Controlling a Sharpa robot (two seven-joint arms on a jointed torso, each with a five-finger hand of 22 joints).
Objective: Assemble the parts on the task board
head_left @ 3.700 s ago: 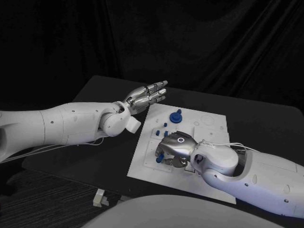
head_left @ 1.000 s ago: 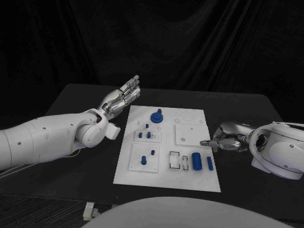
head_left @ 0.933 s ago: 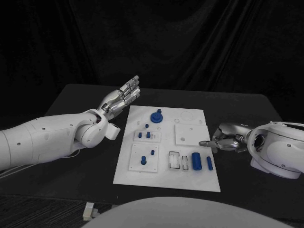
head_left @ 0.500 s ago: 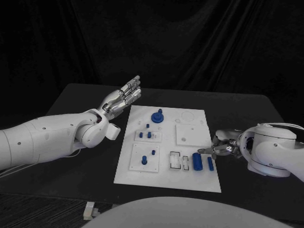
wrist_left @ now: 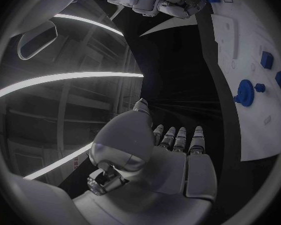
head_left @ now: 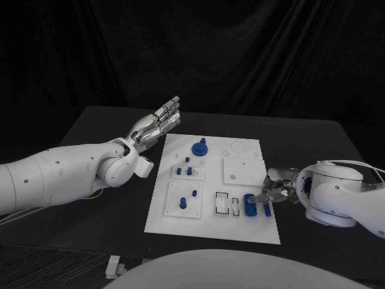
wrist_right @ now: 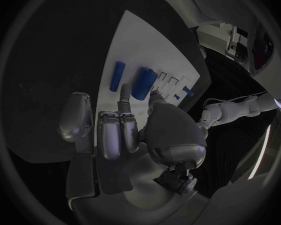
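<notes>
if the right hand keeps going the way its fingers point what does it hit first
Most likely the thick blue cylinder on the task board: the right hand reaches toward it, with the thin blue rod beside it. Whether it is touching yet is unclear.

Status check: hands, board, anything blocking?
Left hand open, raised beside the board. Right hand empty, fingers reaching over the two blue cylinders at the board's right edge; contact unclear. Nothing in the way.
</notes>
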